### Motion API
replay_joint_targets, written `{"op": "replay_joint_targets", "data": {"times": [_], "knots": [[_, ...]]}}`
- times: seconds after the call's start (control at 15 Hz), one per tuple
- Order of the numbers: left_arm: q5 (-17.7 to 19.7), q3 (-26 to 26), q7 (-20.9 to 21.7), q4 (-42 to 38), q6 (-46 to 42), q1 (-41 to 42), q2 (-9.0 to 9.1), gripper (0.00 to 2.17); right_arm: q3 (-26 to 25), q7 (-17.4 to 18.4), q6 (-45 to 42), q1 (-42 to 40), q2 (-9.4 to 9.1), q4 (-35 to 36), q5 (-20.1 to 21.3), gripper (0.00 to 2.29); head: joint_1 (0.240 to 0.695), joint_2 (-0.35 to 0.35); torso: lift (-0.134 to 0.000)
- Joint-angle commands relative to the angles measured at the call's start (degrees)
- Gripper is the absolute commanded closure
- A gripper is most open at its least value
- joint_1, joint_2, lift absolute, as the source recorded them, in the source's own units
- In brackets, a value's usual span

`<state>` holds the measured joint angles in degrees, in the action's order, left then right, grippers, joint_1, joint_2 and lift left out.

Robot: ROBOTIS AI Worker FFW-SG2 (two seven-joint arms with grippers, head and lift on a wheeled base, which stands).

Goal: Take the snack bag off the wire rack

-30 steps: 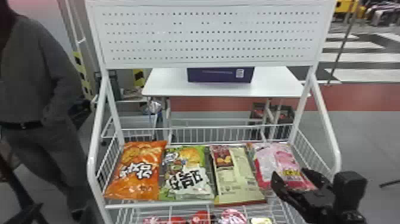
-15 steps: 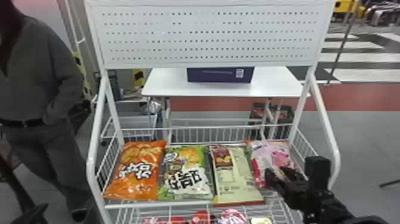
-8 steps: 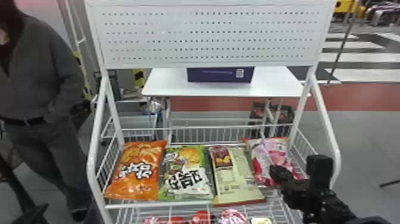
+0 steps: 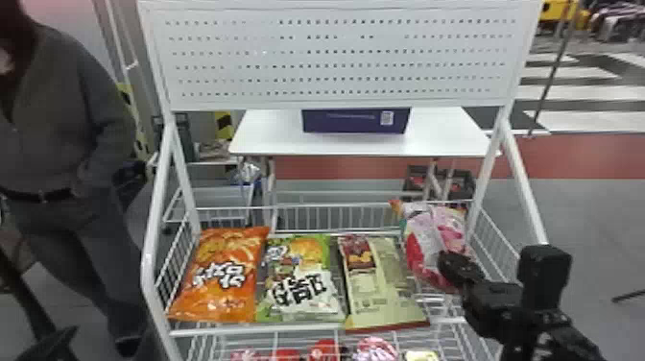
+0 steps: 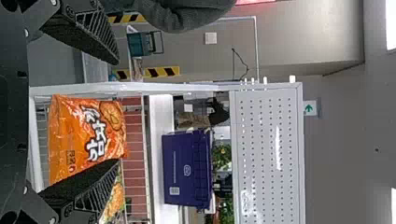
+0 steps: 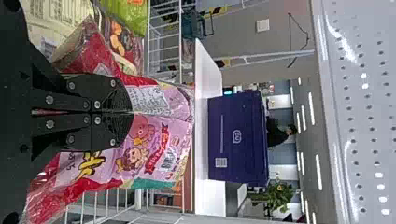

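three plastic snack bags lie side by side on the upper tier of your white metal wire rack (image 4: 307, 330): an orange bag with white lettering (image 4: 220, 273) at the left edge, a green-and-white bag (image 4: 301, 281) beside it, and a beige bag with a dark red upper corner (image 4: 379, 285) next in the row. locate the task's snack bag, a pink-and-red glossy plastic one (image 4: 429, 240), at the right end of the same tier. it stands tilted, its top end higher than the other bags and overlapping the rear rail in your head view, near the rear right corner. whether its lower end touches the wires, you cannot tell.

your right gripper (image 4: 451, 270) is at the front of this bag. in the right wrist view its two black fingers (image 6: 109, 135) are closed together with the bag's film pinched between them; the printed film spreads out on both sides of the tips.

your left gripper (image 4: 108, 338) is at the front left of the rack. its fingers are spread wide, with nothing between them; the orange bag lies beyond the gap in the left wrist view.

below, your lower tier carries small red and pink packages (image 4: 324, 350). behind the rack, a dark purple box (image 4: 336, 122) sits on a white table (image 4: 268, 139).
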<state>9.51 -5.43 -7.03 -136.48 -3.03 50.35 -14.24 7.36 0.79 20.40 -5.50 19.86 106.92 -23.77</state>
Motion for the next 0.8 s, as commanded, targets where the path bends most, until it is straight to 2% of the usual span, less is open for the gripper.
{"op": "replay_joint_targets", "data": {"times": [0.0, 0.33, 0.47, 0.73], "knots": [[0.07, 0.07, 0.0, -0.02, 0.0, -0.07, -0.08, 0.15, -1.3, 0.0, 0.3, -5.83, 1.06, 6.9, -1.1, 2.01, 0.499, 0.0, 0.0], [0.42, -0.02, -0.09, -0.11, -0.18, -0.16, -0.61, 0.15, -6.74, 0.71, -4.62, -21.74, 3.78, 19.12, -0.14, 2.01, 0.499, 0.0, 0.0], [0.42, 0.07, -0.35, -0.28, -0.35, -0.16, -0.7, 0.15, -9.73, 0.79, -8.31, -27.19, 4.84, 21.93, -0.14, 2.01, 0.499, 0.0, 0.0], [0.42, 0.07, -0.79, -0.28, -0.53, -0.07, -0.79, 0.15, -15.18, 1.41, -16.93, -37.47, 5.54, 25.62, -1.19, 2.01, 0.499, 0.0, 0.0]]}}
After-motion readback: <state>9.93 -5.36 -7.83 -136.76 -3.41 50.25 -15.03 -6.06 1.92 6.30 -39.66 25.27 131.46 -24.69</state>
